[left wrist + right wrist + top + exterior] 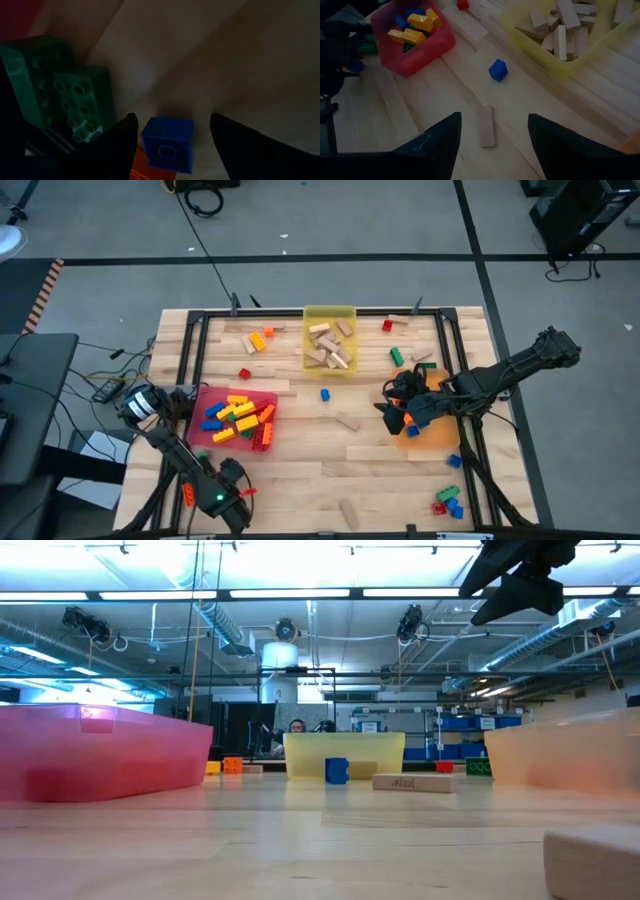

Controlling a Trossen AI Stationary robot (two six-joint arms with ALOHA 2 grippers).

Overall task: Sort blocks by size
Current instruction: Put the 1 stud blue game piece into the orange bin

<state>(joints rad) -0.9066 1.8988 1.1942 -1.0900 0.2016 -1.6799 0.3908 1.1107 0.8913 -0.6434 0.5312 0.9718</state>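
Hovering partly open, the right hand faces a plain tan wooden block lying lengthwise between its fingers, on the counter.

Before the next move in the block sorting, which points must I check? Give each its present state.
1. Right hand open, nothing held: ok.
2. Tan wooden block lies ahead of the right hand, apart from the other blocks: ok.
3. Left hand open: ok.
4. Small blue brick sits between the left fingers: ok.
5. Green brick stands close beside the left hand; may be bumped: not ok.
6. Orange tray contents: cannot tell.
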